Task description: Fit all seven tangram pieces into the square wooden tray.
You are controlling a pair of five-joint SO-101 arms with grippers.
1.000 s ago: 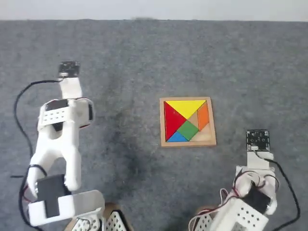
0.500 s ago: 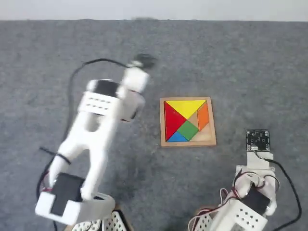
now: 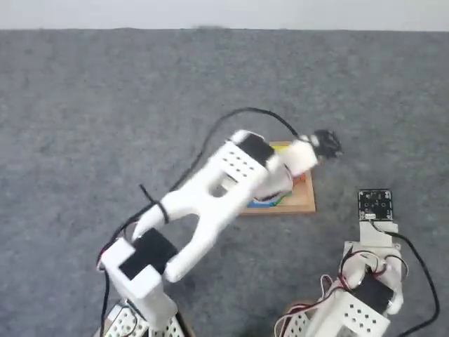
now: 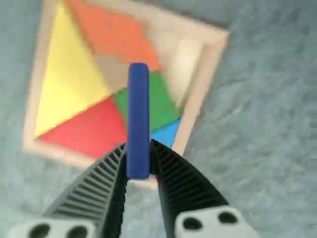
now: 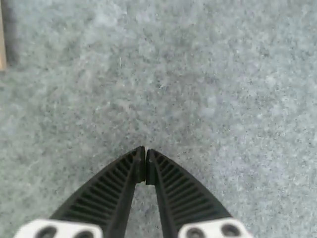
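My left gripper (image 4: 138, 147) is shut on a dark blue tangram piece (image 4: 137, 116), held edge-on just above the square wooden tray (image 4: 207, 82). In the tray lie a yellow triangle (image 4: 69, 84), a red triangle (image 4: 89, 135), a green square (image 4: 162, 101), an orange piece (image 4: 114, 37) and a light blue piece (image 4: 167, 134). Bare wood (image 4: 183, 54) shows beside the orange and green pieces. In the high view the left arm (image 3: 231, 175) stretches across the tray (image 3: 300, 204) and hides most of it. My right gripper (image 5: 145, 151) is shut on nothing, low over the carpet.
Grey carpet (image 3: 140, 91) covers the whole table. The right arm (image 3: 375, 225) sits near the front right, just below the tray. A strip of the tray's edge (image 5: 1, 42) shows in the right wrist view.
The left arm has swung from the far left of the table rightward to over the tray, carrying the blue piece. The right arm has stayed put.
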